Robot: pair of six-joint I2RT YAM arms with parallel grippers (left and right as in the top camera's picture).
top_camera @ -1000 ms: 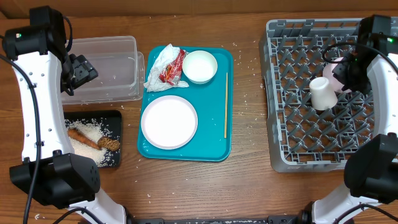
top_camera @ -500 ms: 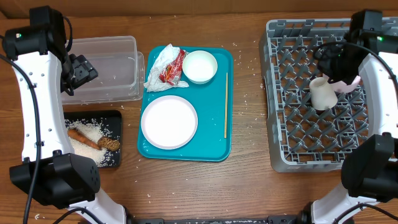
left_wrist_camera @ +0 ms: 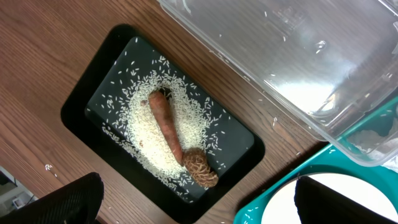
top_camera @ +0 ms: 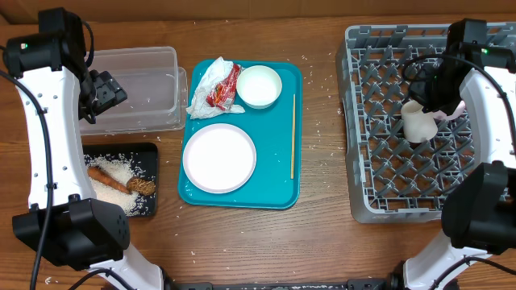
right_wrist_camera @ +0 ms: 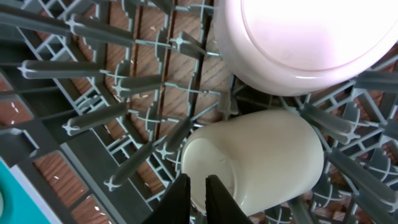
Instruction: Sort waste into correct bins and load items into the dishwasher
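On rack [top_camera: 387, 181]: cup [top_camera: 418, 122] beside overturned bowl [right_wrist_camera: 298, 37].

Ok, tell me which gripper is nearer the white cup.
Right. The right gripper is on the cup in the rack; the left gripper is far off by the clear tub.

White shells with black joints on both. A black cable runs along the left arm [top_camera: 36, 137], at nine o'clock, and the right arm [top_camera: 496, 105], at three o'clock. The right gripper [right_wrist_camera: 198, 190] has black fingers.
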